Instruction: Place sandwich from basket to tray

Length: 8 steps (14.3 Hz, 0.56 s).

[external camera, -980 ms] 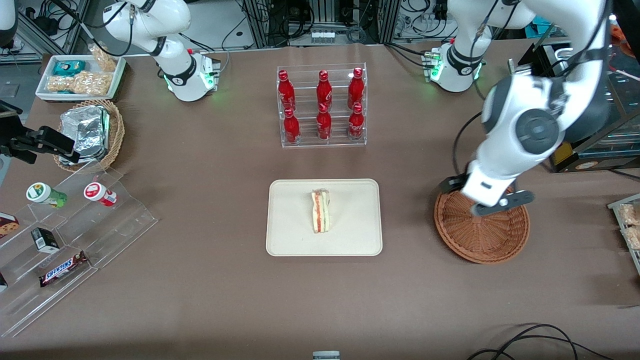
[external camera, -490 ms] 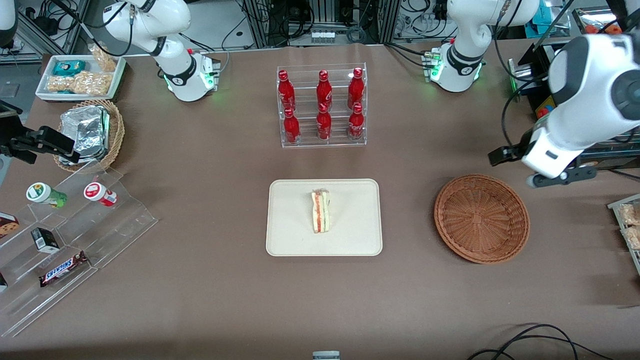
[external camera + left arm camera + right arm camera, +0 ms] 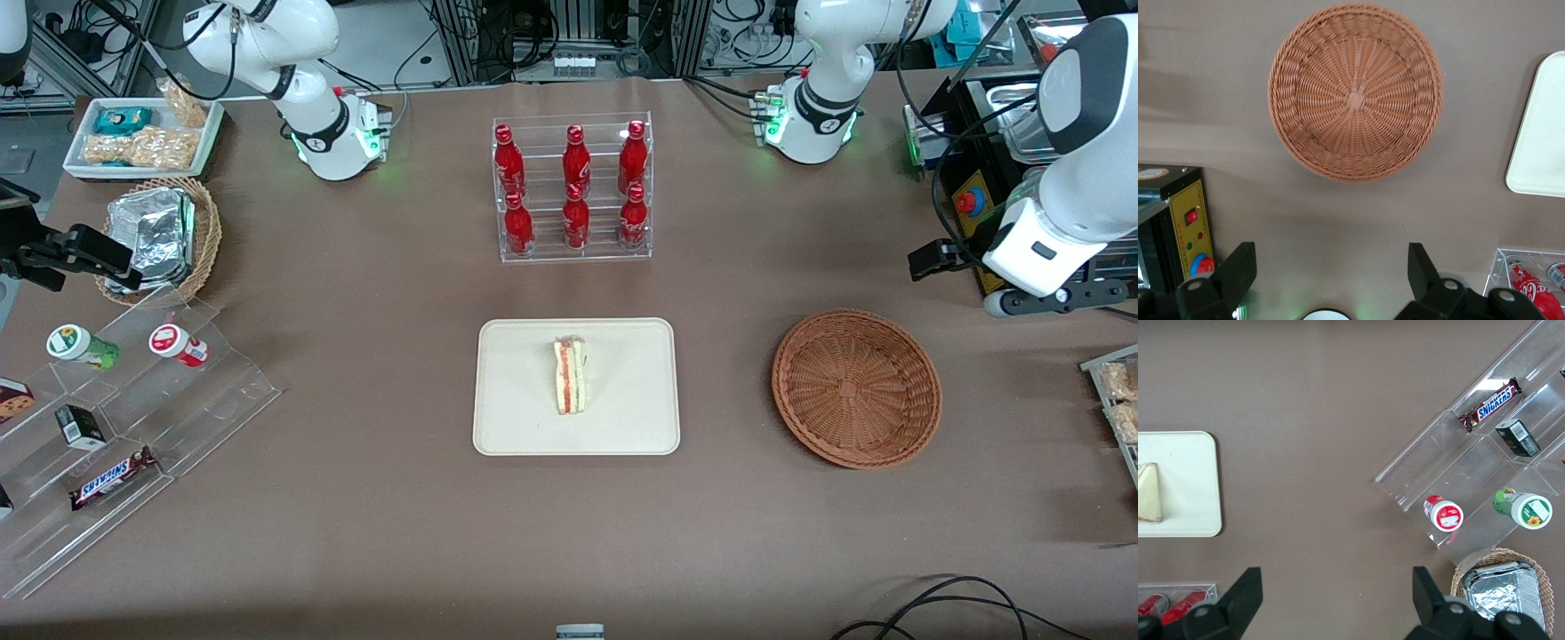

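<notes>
The sandwich [image 3: 570,376] stands on its edge in the middle of the cream tray [image 3: 516,418], filling layers facing up. The reddish-brown basket [image 3: 856,388] sits empty beside the tray, toward the working arm's end of the table. My left gripper [image 3: 989,280] hangs high above the table, past the basket's rim and farther from the front camera than the basket. It is open and empty. In the left wrist view the open gripper [image 3: 1329,273] looks down on the empty basket [image 3: 1355,93] and a corner of the tray [image 3: 1541,147]. The right wrist view shows the sandwich [image 3: 1148,492] on the tray [image 3: 1191,487].
A clear rack of red bottles [image 3: 573,187] stands farther from the front camera than the tray. A black box with a yellow control panel [image 3: 1178,227] is close to the gripper. A stepped acrylic stand [image 3: 133,418], a tan basket of foil packs [image 3: 160,236] and a white snack tray [image 3: 142,138] lie toward the parked arm's end.
My left gripper has risen from over the basket and moved away toward the working arm's end of the table. The whole basket now shows. The sandwich has not moved.
</notes>
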{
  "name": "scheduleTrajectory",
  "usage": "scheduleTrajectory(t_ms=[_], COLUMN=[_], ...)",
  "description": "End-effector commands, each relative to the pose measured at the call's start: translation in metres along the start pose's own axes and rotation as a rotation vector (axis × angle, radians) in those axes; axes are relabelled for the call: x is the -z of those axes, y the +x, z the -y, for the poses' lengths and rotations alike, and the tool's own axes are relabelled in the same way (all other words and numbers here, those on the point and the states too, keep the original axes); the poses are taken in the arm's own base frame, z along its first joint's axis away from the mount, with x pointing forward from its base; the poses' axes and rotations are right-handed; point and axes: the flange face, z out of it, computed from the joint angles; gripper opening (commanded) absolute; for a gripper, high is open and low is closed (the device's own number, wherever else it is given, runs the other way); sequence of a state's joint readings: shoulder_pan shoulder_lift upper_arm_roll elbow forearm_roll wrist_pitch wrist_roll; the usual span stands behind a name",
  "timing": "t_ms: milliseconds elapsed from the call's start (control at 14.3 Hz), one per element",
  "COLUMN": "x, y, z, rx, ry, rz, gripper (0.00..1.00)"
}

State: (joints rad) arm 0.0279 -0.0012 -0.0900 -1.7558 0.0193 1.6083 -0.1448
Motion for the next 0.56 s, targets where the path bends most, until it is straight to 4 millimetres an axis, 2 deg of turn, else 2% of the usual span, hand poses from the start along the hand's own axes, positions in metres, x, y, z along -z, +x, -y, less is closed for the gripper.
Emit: scheduleTrajectory(t_ms=[0,210,490], x=[0.006,0.021,0.028], y=[0.007,0.024,0.024], z=[-0.003,-0.006,-0.012], rx=[-0.092,-0.120,-0.130], ry=[0.003,-0.017,-0.017], rz=[0.003,-0.062,-0.084], gripper=[1.00,1.00,1.00])
